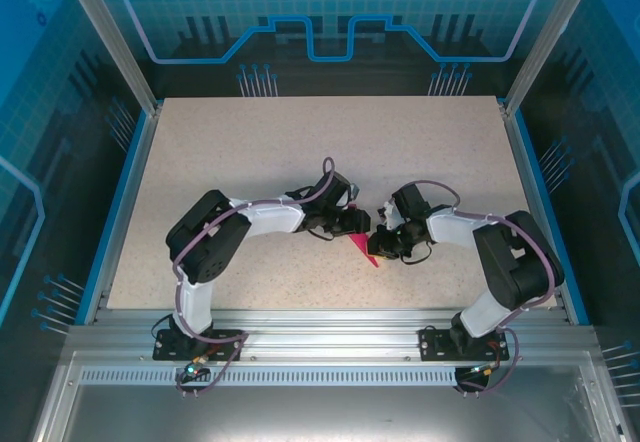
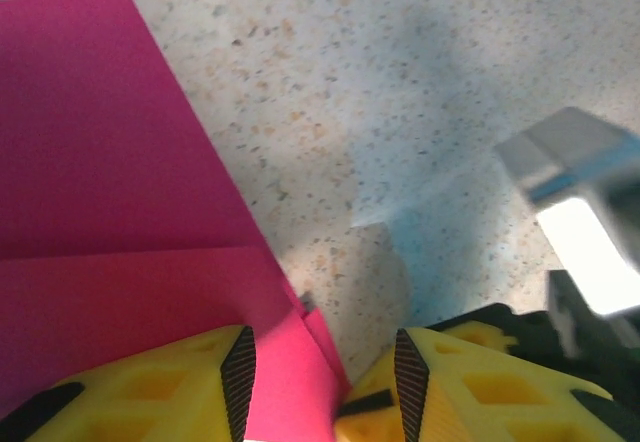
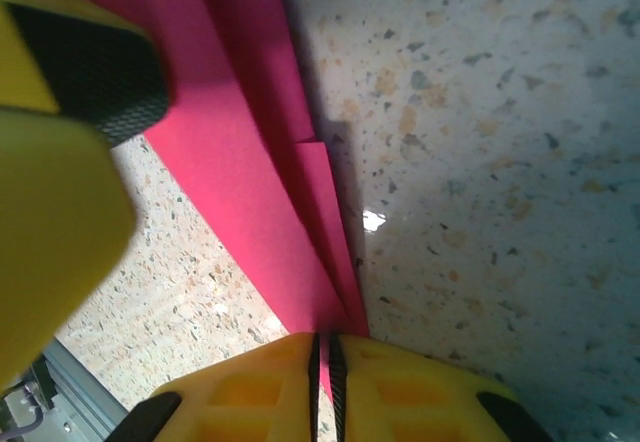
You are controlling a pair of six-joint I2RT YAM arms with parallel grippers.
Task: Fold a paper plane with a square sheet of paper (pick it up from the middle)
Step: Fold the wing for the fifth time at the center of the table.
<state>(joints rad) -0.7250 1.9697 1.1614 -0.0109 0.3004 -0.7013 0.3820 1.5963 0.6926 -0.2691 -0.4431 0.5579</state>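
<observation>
Up close, the right gripper (image 3: 322, 350) pinches the folded pink paper (image 3: 250, 162) by its edge. The left gripper (image 2: 322, 362) has its jaws spread, a paper corner between them.

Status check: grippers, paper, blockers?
Right gripper pinching folded pink paper at its edge. Left gripper open, straddling paper corner. No obstruction seen.

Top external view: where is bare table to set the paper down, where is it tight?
Free: the far half of the table, from its back edge to the left arm and right arm; the near-left corner outside the left arm. Crowded: near centre, where left gripper and right gripper meet over the folded pink paper.
</observation>
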